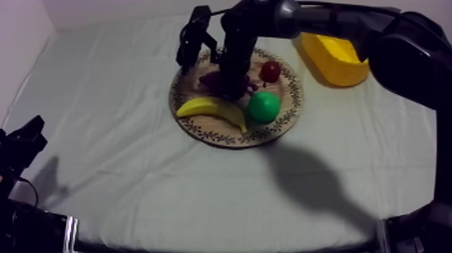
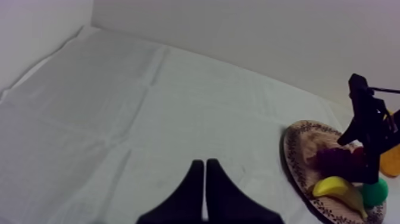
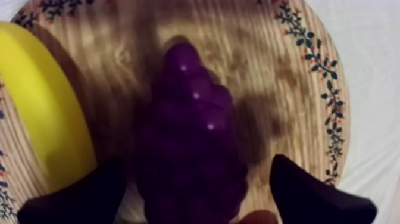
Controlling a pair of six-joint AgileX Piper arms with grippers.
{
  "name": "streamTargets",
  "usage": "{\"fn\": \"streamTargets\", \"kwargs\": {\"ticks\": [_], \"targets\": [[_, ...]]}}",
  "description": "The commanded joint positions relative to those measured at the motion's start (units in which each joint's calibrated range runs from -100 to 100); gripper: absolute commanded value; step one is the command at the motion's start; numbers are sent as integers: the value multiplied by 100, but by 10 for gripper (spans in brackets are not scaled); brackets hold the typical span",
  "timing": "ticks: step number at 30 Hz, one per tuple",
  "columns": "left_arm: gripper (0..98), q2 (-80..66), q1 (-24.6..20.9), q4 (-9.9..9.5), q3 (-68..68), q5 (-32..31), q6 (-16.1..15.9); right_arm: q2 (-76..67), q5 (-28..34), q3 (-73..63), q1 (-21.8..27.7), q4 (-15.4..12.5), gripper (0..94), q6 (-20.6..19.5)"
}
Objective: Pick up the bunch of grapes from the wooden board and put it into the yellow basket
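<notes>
Over the table from above, right gripper [image 1: 232, 86] is hovering at the grapes [image 1: 210, 79] on the board [image 1: 286, 116]; basket [image 1: 333, 64] is sitting well apart, lift and drop not yet done. At left wrist, left gripper [image 2: 204, 190] is lying pinched together, holding nothing. At right wrist, jaws are standing wide apart, flanking the grapes, not yet closed.

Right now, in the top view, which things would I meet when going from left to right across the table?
left gripper → banana → green round fruit → yellow basket
</notes>
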Motion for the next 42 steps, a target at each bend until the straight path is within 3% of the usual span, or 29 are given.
{"fn": "streamTargets", "kwargs": {"ticks": [1, 17, 30, 42], "targets": [[1, 0, -1, 2, 0, 1, 1, 29, 11, -64, 17, 12, 696, 5], [1, 0, -1, 2, 0, 1, 1, 251, 13, -281, 65, 14, 635, 29], [1, 0, -1, 2, 0, 1, 1, 285, -48, -214, 32, -57, 354, 52], [1, 0, -1, 2, 0, 1, 1, 145, -115, -61, 45, -26, 331, -3]]}}
